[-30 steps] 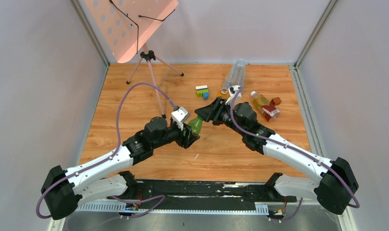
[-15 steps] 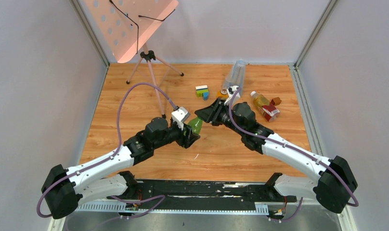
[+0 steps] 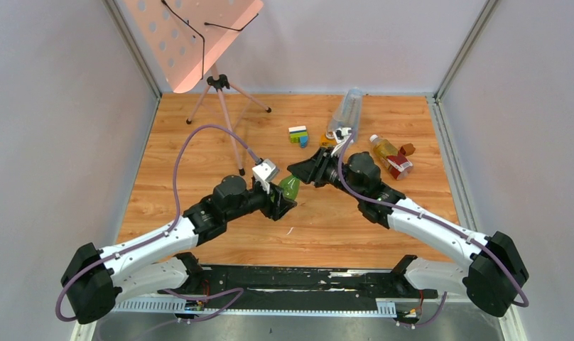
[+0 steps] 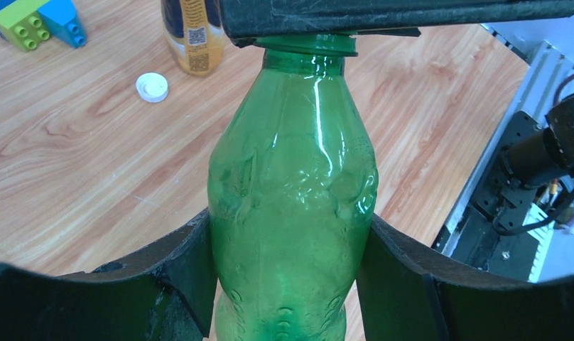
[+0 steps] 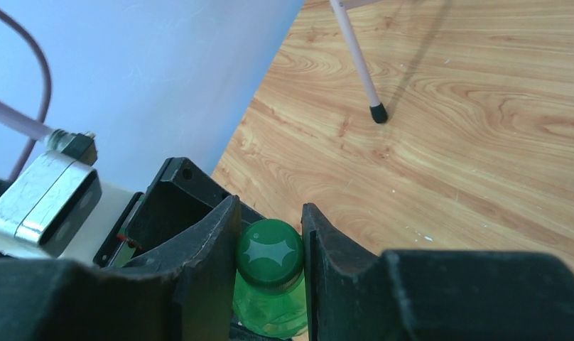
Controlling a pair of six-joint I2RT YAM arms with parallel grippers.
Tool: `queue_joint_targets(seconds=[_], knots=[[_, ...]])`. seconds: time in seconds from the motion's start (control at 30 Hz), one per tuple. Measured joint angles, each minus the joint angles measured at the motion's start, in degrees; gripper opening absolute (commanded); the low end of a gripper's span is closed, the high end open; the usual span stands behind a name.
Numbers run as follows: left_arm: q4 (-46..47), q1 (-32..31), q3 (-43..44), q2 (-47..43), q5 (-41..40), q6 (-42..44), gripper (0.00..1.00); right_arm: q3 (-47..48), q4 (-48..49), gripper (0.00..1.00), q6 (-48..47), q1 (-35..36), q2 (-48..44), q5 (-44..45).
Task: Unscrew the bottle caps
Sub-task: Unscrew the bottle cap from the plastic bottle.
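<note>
My left gripper [image 3: 280, 201] is shut on the body of the green bottle [image 3: 290, 187] and holds it tilted above the table. In the left wrist view the bottle [image 4: 291, 177] fills the space between the left gripper's [image 4: 288, 245] two fingers. My right gripper [image 3: 300, 171] is shut on the green cap [image 5: 270, 250], which sits on the bottle's neck between both fingers of the right gripper [image 5: 271, 217]. An amber bottle with a yellow label [image 4: 193, 32] stands behind, with a loose white cap [image 4: 152, 87] beside it. An amber bottle with a red label [image 3: 391, 156] lies at the right.
A tall clear bluish container [image 3: 347, 110] lies at the back. Toy bricks [image 3: 298, 135] sit left of it. A small reddish-brown block [image 3: 408, 149] lies by the red-label bottle. A tripod [image 3: 220, 85] with a pink perforated board stands at the back left.
The left gripper keeps its hold; the right has just closed on the cap. The green bottle and the two grippers have shifted only slightly.
</note>
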Motion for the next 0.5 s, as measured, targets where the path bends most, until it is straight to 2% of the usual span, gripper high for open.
queue_joint_targets(seconds=[0.27,0.5], knots=[[6.3,4.1,-4.9,-4.9,9.7,-3.7,0.0,-1.1,3.9,0.0,-1.0,0.0,-1.5,-6.1],[16.9,6.8,-8.4,-3.8,19.7,-10.1,0.0,-4.4,10.6,0.0,-2.1,-1.2,-3.7,-12.2]])
